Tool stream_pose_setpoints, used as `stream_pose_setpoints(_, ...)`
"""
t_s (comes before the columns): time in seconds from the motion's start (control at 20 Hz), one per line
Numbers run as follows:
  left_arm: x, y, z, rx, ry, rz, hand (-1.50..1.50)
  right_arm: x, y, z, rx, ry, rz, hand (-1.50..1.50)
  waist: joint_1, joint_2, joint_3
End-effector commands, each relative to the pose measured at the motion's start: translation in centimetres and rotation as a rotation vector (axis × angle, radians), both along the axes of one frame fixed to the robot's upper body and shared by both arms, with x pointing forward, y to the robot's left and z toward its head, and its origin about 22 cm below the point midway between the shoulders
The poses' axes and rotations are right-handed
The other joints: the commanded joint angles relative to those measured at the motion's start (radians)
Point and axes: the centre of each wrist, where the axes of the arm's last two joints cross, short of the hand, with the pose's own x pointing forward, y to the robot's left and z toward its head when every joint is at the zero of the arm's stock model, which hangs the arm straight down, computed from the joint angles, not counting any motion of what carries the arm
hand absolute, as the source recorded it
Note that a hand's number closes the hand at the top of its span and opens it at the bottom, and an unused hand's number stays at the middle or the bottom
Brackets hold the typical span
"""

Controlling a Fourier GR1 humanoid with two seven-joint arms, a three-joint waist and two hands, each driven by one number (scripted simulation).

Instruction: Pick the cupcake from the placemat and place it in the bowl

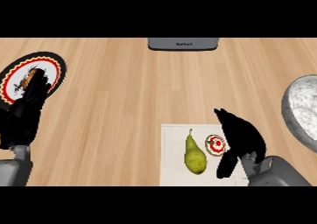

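Observation:
The cupcake (pixel 215 144), seen from above as a small round top with red and white rings, sits on the pale placemat (pixel 175 175) at the lower centre. My right hand (pixel 244 136) is right beside it on its right, covering its right edge. The fingers stretch up and left past the cupcake, and the thumb points down below it. The hand is open and not closed round the cupcake. The marbled white bowl (pixel 308 111) stands at the right edge, partly cut off. My left hand (pixel 22 114) rests open at the far left, fingers up.
A yellow-green pear (pixel 195 156) lies on the placemat just left of the cupcake. A round plate (pixel 52 65) with black, red and white rings sits at the upper left, with a brownish item (pixel 37 74) on it behind my left fingers. A grey device (pixel 184 43) is at the far edge.

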Motion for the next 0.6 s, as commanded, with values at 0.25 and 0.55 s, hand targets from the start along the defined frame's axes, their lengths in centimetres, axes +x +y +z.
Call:
stream_pose_setpoints(0.25,0.0,2.3,1.5,-0.006,0.012,0.001,0.0,0.0,0.3,-1.2,-0.052,0.045,-0.059,-1.5,0.0,-0.001,0.0)
stream_pose_setpoints(0.55,0.2,0.2,1.9,0.005,0.006,-0.008,0.0,3.0,-0.3,-2.4,0.012,0.076,0.025,1.5,0.002,0.0,0.0)
